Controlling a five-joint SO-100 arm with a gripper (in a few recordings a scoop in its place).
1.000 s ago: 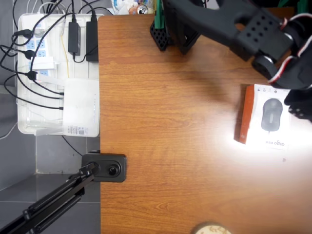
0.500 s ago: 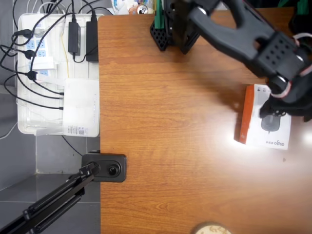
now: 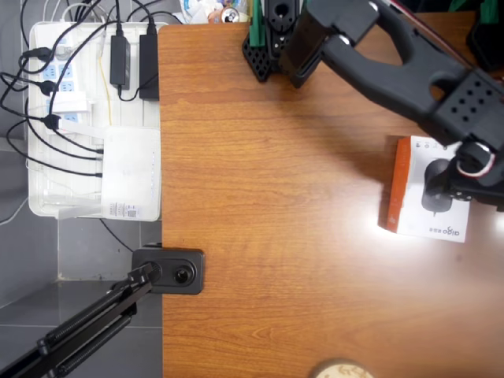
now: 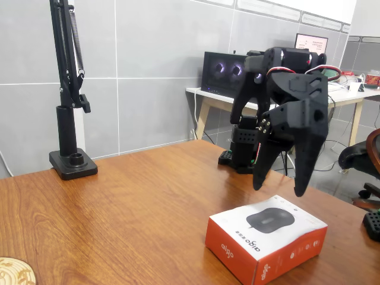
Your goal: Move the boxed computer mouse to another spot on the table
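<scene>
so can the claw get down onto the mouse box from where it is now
Probably yes. In the fixed view the claw hangs open just above the boxed computer mouse, fingers pointing down, with nothing between them. The table around the box is bare, so a straight drop looks free.

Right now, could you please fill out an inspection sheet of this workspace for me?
Surface: brown wood-grain table, glossy, glare beside the box.
Job's things: mouse box lying flat, picture side up, orange side showing.
Clutter: round wooden disc at the table's edge.
Tool: tool open, above the box, not touching.
Cables: several plugged into power strips in the white tray beside the table.
Surroundings: clamp-on stand, grey wall, desk with monitor behind.
</scene>
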